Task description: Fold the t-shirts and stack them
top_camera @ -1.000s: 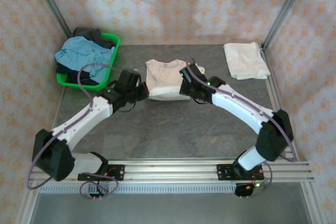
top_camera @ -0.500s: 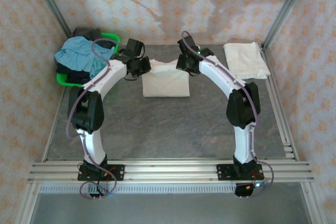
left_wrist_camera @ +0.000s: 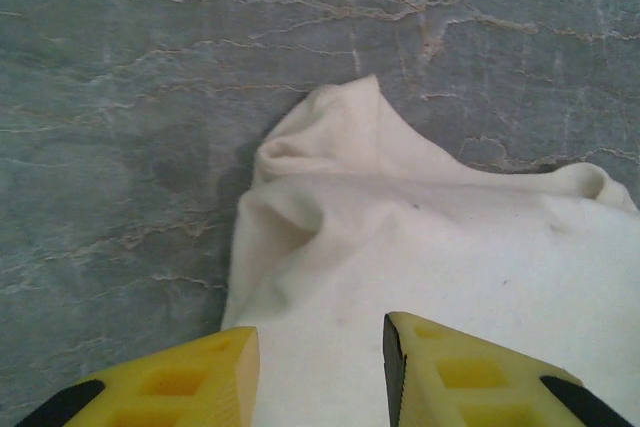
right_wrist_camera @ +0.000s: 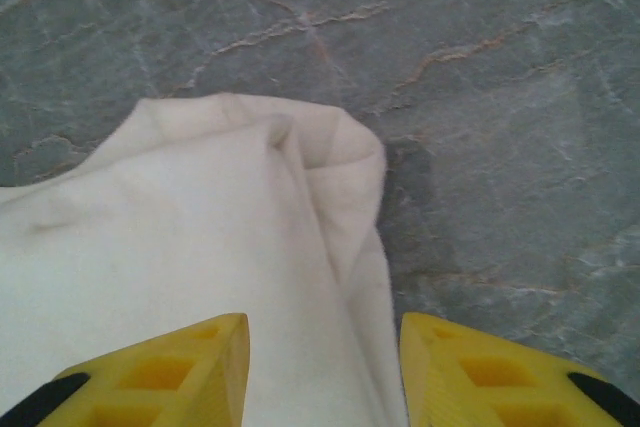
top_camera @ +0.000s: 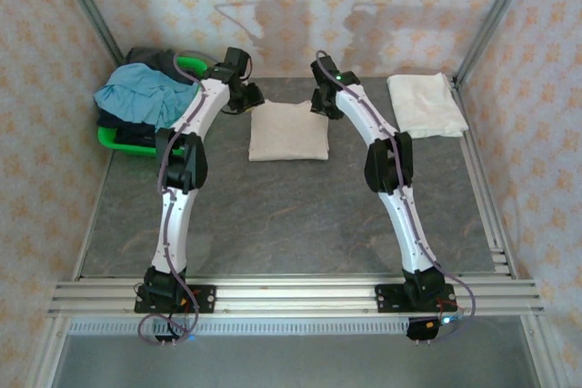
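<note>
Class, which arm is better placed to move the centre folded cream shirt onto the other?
Probably right: right gripper hovers over the centre folded cream t-shirt, nearer the second folded cream t-shirt.

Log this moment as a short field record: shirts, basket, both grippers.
centre t-shirt: folded, flat on the table
second t-shirt: folded, far right corner
basket: green, far left, holds a light blue garment and a dark garment
left gripper: open, at the centre shirt's far left corner
right gripper: open, at its far right corner

Overhead view, two wrist close-ups, shared t-shirt
</note>
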You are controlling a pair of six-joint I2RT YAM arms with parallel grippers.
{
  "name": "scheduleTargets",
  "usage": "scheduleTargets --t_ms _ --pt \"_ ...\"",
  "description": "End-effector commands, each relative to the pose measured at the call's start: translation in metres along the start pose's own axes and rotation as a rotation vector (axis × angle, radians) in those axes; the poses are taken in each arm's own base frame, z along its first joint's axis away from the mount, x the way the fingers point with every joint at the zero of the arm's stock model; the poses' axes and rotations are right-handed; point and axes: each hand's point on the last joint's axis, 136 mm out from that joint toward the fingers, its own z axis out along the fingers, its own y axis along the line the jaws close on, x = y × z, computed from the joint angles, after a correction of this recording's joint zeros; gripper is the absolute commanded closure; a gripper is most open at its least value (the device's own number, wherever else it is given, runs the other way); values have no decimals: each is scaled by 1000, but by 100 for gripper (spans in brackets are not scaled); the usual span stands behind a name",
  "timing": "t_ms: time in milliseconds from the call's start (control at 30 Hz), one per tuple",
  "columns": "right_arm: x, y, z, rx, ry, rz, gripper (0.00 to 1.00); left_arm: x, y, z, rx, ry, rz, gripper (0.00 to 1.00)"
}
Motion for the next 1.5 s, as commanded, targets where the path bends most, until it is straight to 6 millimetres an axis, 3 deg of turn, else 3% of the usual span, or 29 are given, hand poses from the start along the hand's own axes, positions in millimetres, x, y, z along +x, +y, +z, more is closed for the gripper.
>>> scheduleTargets --t_ms 0,100,233,400,533,667,800,967,1067,1167,1267,1367,1467 --pt "-12 11 -41 -48 -45 -23 57 -5 -3 -30 -11 -24 45 63" --pt "-1 27 -42 -109 -56 -53 59 11 -14 -17 16 -9 80 63" --pt "10 34 -16 -138 -26 -57 67 20 -15 16 39 40 66 71" --pt "17 24 21 -76 30 -50 79 14 6 50 0 54 -12 76" --pt "39 22 30 -79 83 -60 81 15 20 68 -1 54 -130 81" --pt "72 25 24 -129 129 -94 84 11 28 74 -14 49 -177 75" --pt "112 15 14 -124 156 -118 84 5 27 67 -8 42 -164 71" --pt "190 9 -6 -132 231 -172 86 7 6 62 55 59 -100 68" --pt "217 5 -28 -131 255 -199 86 26 -17 68 94 99 -27 67" --pt "201 3 -64 -158 175 -193 84 52 -48 74 143 150 95 66" --pt "162 -15 -88 -74 26 -186 80 73 -71 78 179 183 163 63" --pt "130 -36 -80 -14 -27 -127 81 78 -82 75 219 199 167 63" --pt "119 -33 -57 -62 -3 -88 80 70 -90 54 230 173 187 62"
